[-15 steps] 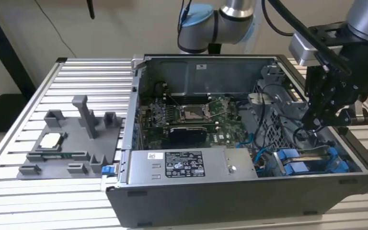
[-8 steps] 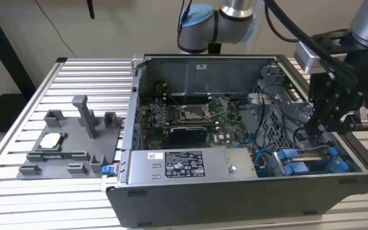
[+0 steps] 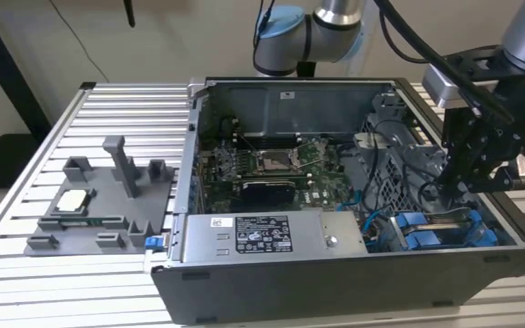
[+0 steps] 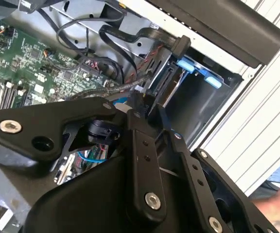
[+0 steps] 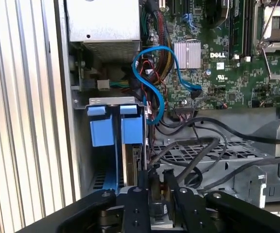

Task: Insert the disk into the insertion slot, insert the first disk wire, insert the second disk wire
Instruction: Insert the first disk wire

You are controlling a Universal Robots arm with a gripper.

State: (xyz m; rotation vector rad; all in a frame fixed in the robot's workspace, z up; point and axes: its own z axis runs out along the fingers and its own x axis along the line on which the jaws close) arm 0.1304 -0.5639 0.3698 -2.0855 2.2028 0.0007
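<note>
The disk point(image 5: 135, 162) stands on edge inside the insertion slot point(image 5: 112, 101), its blue carrier point(image 5: 115, 128) at the case's corner. In the exterior view the blue carrier point(image 3: 426, 231) shows in the cage point(image 3: 486, 236) at the case's near right. My gripper point(image 3: 454, 191) hangs just above it. In both wrist views the black fingertips point(image 5: 141, 187) sit close together over the disk's end, with my gripper point(image 5: 155, 178) slightly open. A black flat wire with its connector point(image 4: 181, 46) lies by the blue carrier point(image 4: 198, 70), beyond my gripper point(image 4: 147, 108).
A silver power-supply box point(image 3: 272, 236) fills the case's near side, and the motherboard point(image 3: 281, 167) lies behind it. Loose black cables point(image 5: 203, 145) and a blue cable point(image 5: 154, 63) crowd the area beside the cage. A grey fixture tray point(image 3: 98, 205) sits on the exterior view's left.
</note>
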